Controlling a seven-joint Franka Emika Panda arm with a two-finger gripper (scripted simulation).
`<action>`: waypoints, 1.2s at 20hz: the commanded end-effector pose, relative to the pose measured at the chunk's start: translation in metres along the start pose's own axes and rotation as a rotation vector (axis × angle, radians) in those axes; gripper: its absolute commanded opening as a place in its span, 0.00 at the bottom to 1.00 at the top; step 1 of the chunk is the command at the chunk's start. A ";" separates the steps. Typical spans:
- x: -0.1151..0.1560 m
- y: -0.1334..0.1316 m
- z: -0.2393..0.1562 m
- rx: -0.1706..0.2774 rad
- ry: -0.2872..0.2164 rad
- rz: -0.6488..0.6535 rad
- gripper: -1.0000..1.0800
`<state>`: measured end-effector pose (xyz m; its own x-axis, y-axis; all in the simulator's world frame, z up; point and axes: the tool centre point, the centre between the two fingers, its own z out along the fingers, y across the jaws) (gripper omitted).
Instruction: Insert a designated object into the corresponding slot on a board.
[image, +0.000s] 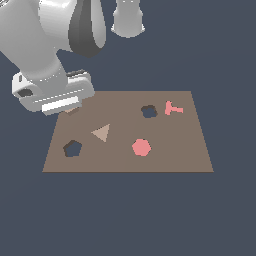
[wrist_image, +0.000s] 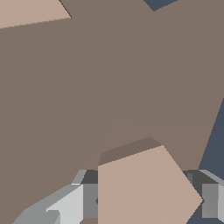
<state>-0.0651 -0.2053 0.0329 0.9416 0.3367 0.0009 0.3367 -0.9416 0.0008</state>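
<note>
Tan-brown flat pentagon block is sitting between the pincer fingers, apparently gripped, at the upper left of the large brown rectangular board. Insertion is not yet done: the dark pentagon-shaped slot, lower left, is standing empty. Transport and seating are remaining.
</note>
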 end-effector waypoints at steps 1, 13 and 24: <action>0.004 0.008 -0.001 0.000 0.000 -0.099 0.00; 0.034 0.040 -0.003 -0.001 0.001 -0.587 0.00; 0.075 0.054 -0.005 -0.002 0.001 -1.054 0.00</action>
<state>0.0175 -0.2320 0.0372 0.2386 0.9711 -0.0004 0.9711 -0.2386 0.0024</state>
